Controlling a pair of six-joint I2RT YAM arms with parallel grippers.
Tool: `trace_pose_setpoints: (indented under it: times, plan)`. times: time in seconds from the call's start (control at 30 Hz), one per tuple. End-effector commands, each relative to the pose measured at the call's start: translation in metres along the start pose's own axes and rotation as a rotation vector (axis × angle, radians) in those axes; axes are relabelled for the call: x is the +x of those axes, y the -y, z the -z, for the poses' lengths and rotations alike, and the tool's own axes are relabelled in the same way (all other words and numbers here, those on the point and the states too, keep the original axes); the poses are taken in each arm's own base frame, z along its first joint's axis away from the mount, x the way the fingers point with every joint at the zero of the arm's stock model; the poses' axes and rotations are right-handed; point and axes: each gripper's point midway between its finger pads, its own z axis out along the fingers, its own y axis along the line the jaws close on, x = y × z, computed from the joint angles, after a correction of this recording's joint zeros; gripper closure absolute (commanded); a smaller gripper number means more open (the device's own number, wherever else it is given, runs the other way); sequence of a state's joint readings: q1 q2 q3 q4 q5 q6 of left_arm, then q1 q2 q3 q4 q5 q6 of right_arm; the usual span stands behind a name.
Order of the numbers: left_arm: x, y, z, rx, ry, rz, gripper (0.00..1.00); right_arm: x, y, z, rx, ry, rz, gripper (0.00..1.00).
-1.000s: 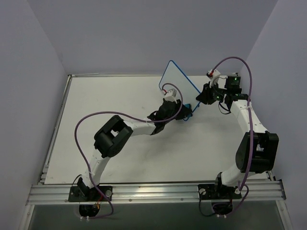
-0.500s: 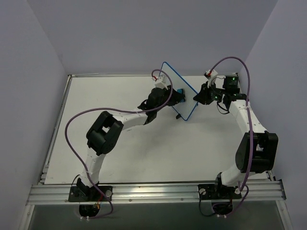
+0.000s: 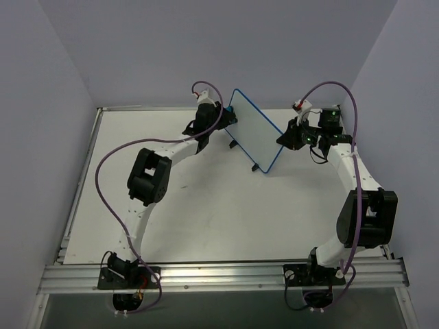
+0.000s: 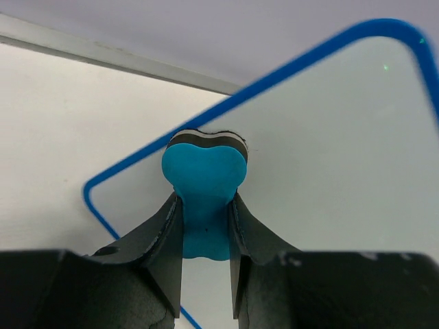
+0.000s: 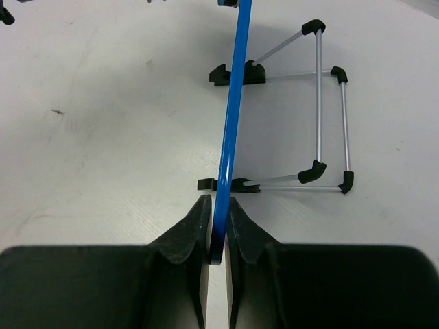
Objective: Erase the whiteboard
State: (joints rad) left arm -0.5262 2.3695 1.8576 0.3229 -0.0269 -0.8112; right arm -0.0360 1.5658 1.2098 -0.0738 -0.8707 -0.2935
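My left tool (image 4: 204, 205) is clamped on the blue eraser (image 4: 204, 175), whose felt end looks to be touching the whiteboard (image 3: 255, 135) at the far-left end of its face. The board stands tilted at the back of the worktop (image 3: 206, 212), its long axis running from that end toward me and rightward. My right tool (image 5: 217, 205) pinches the top frame edge, so I judge the next stroke follows that axis
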Motion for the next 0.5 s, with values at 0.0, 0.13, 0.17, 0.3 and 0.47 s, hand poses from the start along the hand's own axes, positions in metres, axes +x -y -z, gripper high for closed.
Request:
trace_pose_setpoints:
  times: [0.0,0.13,0.17,0.3,0.47]
  plan:
    - [0.008,-0.032,-0.012,-0.096,-0.045,0.02,0.98,0.022,-0.018,-0.004,-0.06,-0.063,-0.046,1.0]
    - [0.026,-0.043,-0.021,-0.098,-0.092,0.029,0.98,0.022,-0.018,-0.005,-0.06,-0.063,-0.043,1.0]
    - [0.034,-0.051,-0.024,-0.112,-0.107,0.041,0.98,0.023,-0.018,-0.005,-0.059,-0.064,-0.042,1.0]
    - [0.045,-0.057,-0.026,-0.105,-0.151,0.06,0.98,0.025,-0.016,-0.006,-0.059,-0.07,-0.046,1.0]
    - [0.051,-0.061,-0.026,-0.114,-0.159,0.052,0.98,0.025,-0.016,-0.006,-0.06,-0.07,-0.046,1.0]
